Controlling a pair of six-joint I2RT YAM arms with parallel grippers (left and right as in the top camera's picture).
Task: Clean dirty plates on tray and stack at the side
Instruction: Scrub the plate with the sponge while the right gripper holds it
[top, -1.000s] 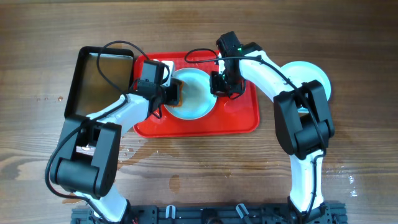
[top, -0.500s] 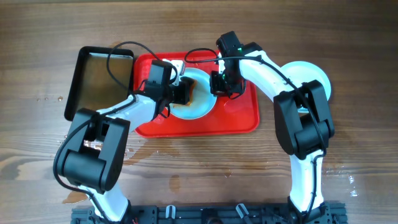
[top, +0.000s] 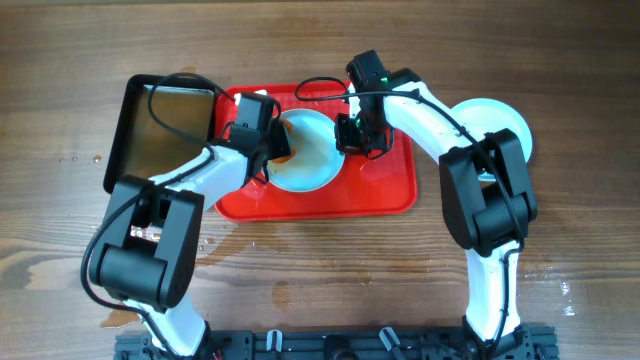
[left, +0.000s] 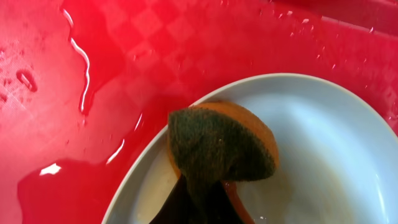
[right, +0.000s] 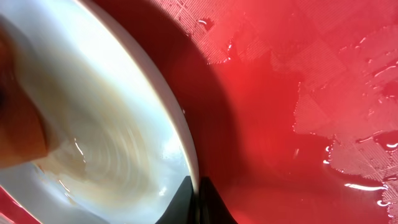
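Observation:
A white plate (top: 310, 155) with a pale blue rim lies tilted on the red tray (top: 330, 198). My left gripper (top: 277, 150) is shut on an orange sponge with a dark green scouring face (left: 222, 144), pressed on the plate's left inner edge (left: 323, 149). My right gripper (top: 350, 135) is shut on the plate's right rim (right: 193, 168) and holds it slightly raised. The plate's inside (right: 93, 118) shows wet brownish swirls. Another plate (top: 505, 122) sits on the table at the right, partly under my right arm.
A black rectangular pan (top: 160, 125) with brownish liquid stands left of the tray, touching it. The tray floor (left: 124, 68) is wet with puddles, also in the right wrist view (right: 311, 106). Water spots lie on the wooden table (top: 560, 290).
My left gripper with the sponge moved a little right on the plate, then back to its left edge. The right gripper has kept its hold on the rim.

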